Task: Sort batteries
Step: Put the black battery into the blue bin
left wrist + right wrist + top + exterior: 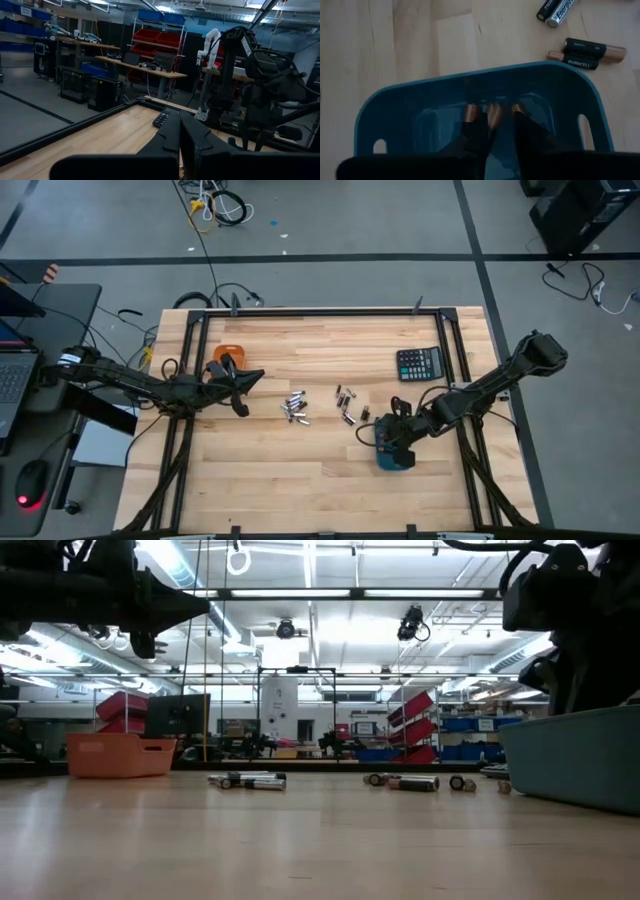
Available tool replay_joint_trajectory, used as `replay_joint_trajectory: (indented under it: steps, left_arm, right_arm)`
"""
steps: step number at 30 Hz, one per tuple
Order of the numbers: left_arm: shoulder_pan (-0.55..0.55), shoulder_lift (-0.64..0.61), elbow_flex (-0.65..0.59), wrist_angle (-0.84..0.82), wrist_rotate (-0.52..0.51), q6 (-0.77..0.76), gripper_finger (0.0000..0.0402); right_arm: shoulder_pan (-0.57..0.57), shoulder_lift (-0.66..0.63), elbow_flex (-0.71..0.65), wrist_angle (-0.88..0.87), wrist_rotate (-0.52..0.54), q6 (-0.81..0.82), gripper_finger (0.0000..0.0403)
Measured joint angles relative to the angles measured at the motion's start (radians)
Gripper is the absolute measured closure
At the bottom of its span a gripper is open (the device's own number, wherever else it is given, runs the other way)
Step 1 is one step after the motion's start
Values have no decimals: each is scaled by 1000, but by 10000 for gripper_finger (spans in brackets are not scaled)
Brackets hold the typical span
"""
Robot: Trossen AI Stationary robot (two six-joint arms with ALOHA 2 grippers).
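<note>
Hovering the right gripper (pixel 495 132) directly over the blue plastic tray (pixel 397 460), lower right of centre in the high view; dark fingers (pixel 476 134) parting slightly, apparently releasing a copper-tipped black battery (pixel 470 114) among two or three copper-ended cells lying on the tray floor; whether any contact remains, impossible to tell.

Holding the left gripper (pixel 240 380), clenched and empty, beside the orange plastic tray (pixel 226 355) at the left of the table; waiting.

Remaining small cylindrical batteries: a silvery cluster (pixel 295 408) at the table's centre, a dark group (pixel 347 402) just right of it, the nearest dark ones right beside the blue tray; black calculator (pixel 419 363) at upper right, not part of the sort.

For a clean release, probably: keeping the fingers inside the tray rim, opening fully before lifting, rising straight up to avoid dragging a cell over the wall; checking type against tray before the next pick.
</note>
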Motion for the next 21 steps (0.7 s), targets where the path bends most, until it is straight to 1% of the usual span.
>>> replay_joint_trajectory:
  steps: [5,12,18,21]
  left_arm:
    - [0,0,0,-1,-3,0,401]
    - [0,0,0,-1,-3,-2,401]
    - [0,0,0,-2,-3,-3,401]
    - [0,0,0,-2,-3,-4,401]
  right_arm:
    - [-4,-14,37,-8,11,-26,316]
    - [-64,-33,201,-149,150,-138,327]
    - [-173,47,305,-194,153,-287,329]
    - [-235,107,345,-226,140,-312,328]
